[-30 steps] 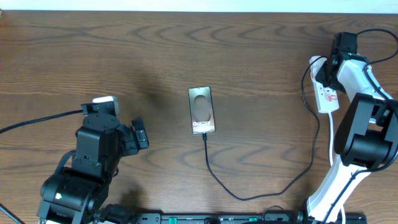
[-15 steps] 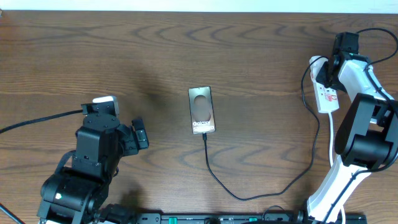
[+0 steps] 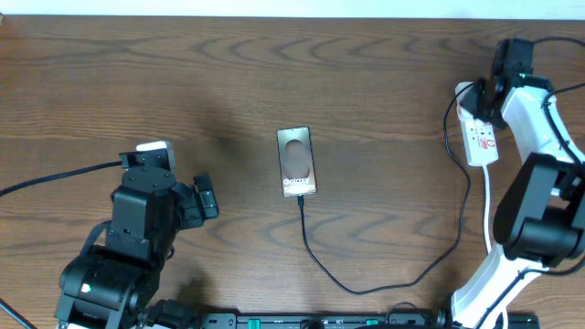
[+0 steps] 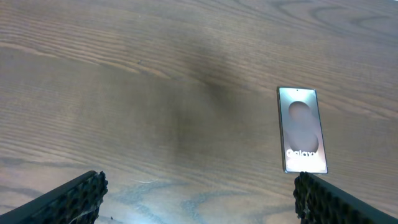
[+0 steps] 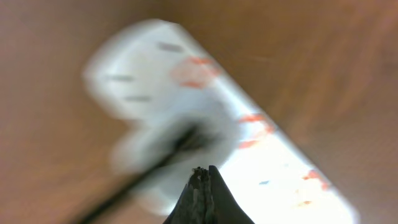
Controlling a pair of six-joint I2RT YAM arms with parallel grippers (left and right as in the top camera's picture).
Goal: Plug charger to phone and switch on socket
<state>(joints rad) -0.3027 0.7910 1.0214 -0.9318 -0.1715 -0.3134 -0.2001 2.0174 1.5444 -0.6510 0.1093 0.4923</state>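
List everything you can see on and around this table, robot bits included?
table: one, brown wood grain, under everything.
phone: one, silver-grey with white Galaxy lettering, flat at mid-table.
charger: one, thin black cable, looping from the phone's near end round to the socket.
socket: one, white strip with red marks, far right.
left arm: one, black, near-left corner.
right arm: one, white and black, right edge.
left gripper: one, black fingers wide apart, left of the phone.
right gripper: one, dark fingers closed together, over the socket; its own view is blurred.
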